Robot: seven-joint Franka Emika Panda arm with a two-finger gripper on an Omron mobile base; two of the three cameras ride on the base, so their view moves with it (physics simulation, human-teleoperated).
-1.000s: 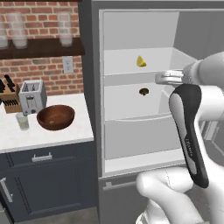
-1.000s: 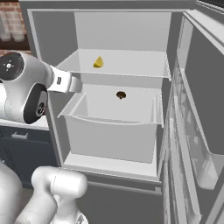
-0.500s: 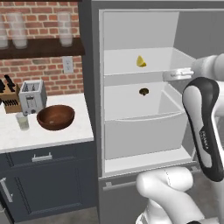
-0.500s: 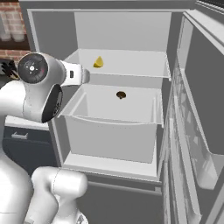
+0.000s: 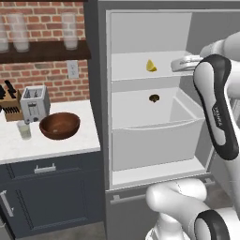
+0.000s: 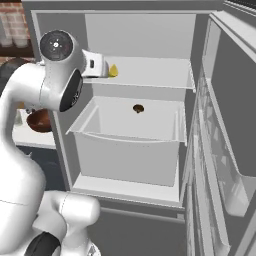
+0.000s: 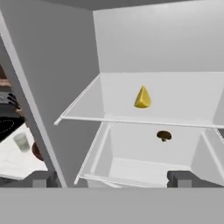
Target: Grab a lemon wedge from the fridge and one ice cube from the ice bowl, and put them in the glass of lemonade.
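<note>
Yellow lemon wedge — small, pointed, upright on the white fridge shelf — tool spread wide, empty.

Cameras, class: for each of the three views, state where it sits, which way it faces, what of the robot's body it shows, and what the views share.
Left base view: behind the arm's left, facing the open fridge and counter; arm at right.
Right base view: behind the arm's right, facing the fridge interior; arm at left.
Hand view: on the hand, facing the shelves; open gripper at the bottom.
Shared: the lemon wedge and the small dark brown lump.
</note>
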